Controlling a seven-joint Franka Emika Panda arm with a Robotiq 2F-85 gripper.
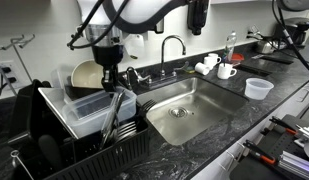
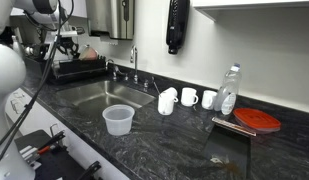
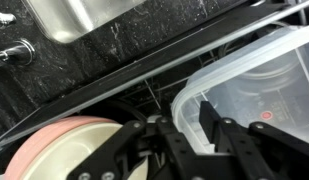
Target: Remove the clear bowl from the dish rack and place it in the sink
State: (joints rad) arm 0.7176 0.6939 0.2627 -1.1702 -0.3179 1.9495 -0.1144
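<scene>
We count one clear bowl (image 1: 89,108), a colourless tub with rounded corners; it sits in the one dish rack (image 1: 39,128), at the left of the sink (image 1: 199,122), with its open side up. One cream round bowl (image 1: 86,73) stands on edge in the rack just beyond the tub. In the wrist view the tub (image 3: 259,85) fills the right side, the cream bowl (image 3: 64,150) the lower left, and a corner of the sink (image 3: 74,20) shows at the top left.

The one gripper (image 1: 110,82) hangs over the rack. In the wrist view the gripper (image 3: 191,135) has its jaws apart, with the tub's corner rim between them, and we see no clamping.

One chrome faucet (image 1: 172,45) rises behind the basin. In an exterior view we count three white mugs (image 2: 189,97) in a row on the counter, one small clear cup (image 2: 118,120) nearer us, one clear bottle (image 2: 228,90) and one red plastic lid (image 2: 257,120) further right.

The counter (image 2: 174,140) is dark speckled stone. The wall (image 2: 254,50) behind it is pale, and one black object (image 2: 174,25) hangs on it; we cannot tell what it is.
</scene>
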